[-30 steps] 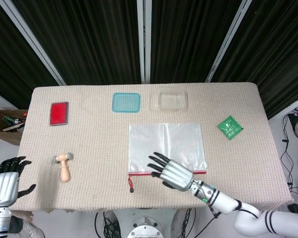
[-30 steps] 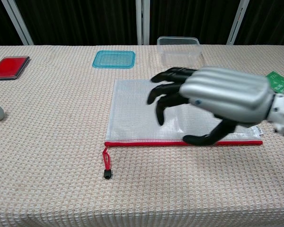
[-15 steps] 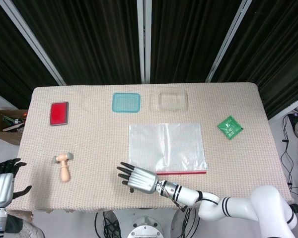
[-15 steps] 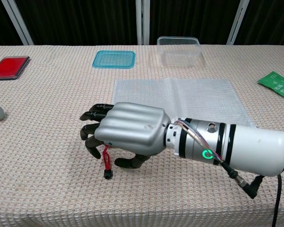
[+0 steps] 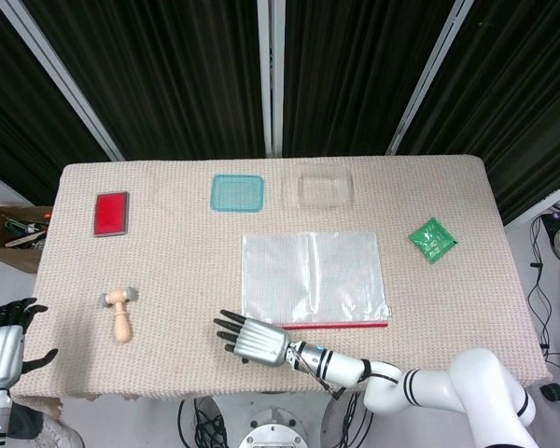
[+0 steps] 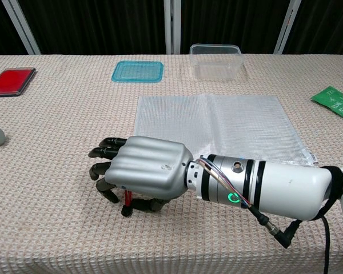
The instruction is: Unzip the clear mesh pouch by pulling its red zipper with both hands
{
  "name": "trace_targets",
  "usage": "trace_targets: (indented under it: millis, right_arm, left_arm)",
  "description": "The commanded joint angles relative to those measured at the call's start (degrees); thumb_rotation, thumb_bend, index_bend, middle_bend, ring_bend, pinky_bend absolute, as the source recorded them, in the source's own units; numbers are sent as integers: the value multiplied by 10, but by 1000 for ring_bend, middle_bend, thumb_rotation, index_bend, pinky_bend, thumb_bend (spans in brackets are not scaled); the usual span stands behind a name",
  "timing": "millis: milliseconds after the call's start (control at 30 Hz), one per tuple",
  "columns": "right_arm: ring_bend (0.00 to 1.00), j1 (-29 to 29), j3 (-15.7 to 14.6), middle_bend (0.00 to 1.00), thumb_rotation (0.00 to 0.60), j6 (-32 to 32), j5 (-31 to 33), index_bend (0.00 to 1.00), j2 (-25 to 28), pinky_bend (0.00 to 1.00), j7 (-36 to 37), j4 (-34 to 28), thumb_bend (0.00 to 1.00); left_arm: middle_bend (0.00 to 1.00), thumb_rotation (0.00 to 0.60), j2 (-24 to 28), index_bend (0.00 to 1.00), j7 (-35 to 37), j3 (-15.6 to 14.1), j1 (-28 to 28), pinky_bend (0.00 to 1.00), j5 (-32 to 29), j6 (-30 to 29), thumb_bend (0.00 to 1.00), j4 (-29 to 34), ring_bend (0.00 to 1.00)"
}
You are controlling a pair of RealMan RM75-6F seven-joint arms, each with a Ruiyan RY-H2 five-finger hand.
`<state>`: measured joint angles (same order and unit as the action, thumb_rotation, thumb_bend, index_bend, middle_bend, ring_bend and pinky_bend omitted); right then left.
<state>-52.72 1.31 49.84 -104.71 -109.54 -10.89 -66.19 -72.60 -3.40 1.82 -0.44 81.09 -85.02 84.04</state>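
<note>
The clear mesh pouch [image 5: 313, 275] lies flat at the table's middle, its red zipper [image 5: 341, 325] along the near edge. My right hand [image 6: 143, 174] hangs low over the pouch's near left corner, fingers stretched leftward and slightly apart. It covers the zipper's left end. The red pull cord [image 6: 127, 197] with its black tip shows beneath the palm, beside the thumb, lying on the cloth; I see no pinch on it. My forearm hides much of the zipper in the chest view. My left hand [image 5: 2, 350] stays off the table's near left corner, fingers apart, holding nothing.
A wooden toy hammer lies near the left front. At the back stand a red pad [image 5: 111, 213], a blue lid [image 5: 238, 192] and a clear container [image 5: 325, 187]. A green packet [image 5: 432, 239] lies at the right.
My right hand swept left from above the pouch's zipper edge to the pull cord and came down low over it. The left hand sank slightly at the table's corner.
</note>
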Motion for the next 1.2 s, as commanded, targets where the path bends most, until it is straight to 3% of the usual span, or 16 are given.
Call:
trace_targets:
  millis: [33, 400, 800, 1000, 1200]
  right_arm:
    - [0, -3, -2, 187, 600, 4, 3, 458, -2, 0, 5, 3, 341]
    - [0, -15, -10, 217, 600, 15, 11, 545, -8, 0, 18, 12, 377]
    - [0, -16, -17, 260, 600, 59, 2, 744, -6, 0, 24, 11, 492]
    - [1, -7, -11, 294, 600, 115, -8, 835, 27, 0, 39, -25, 505]
    - [14, -11, 11, 324, 600, 169, -25, 890, 64, 0, 50, -58, 524]
  left_arm:
    - [175, 600, 0, 285, 0, 0, 0, 158, 0, 0, 91, 1, 156]
    - [175, 600, 3, 284, -1, 0, 1, 158, -1, 1, 92, 4, 157]
    - [175, 600, 3, 279, 7, 0, -12, 158, 9, 17, 91, 4, 157]
    - [172, 600, -7, 279, 86, 3, -54, 158, 33, 70, 92, -10, 156]
    - [168, 600, -39, 279, 197, 11, -131, 158, 89, 130, 91, -46, 156]
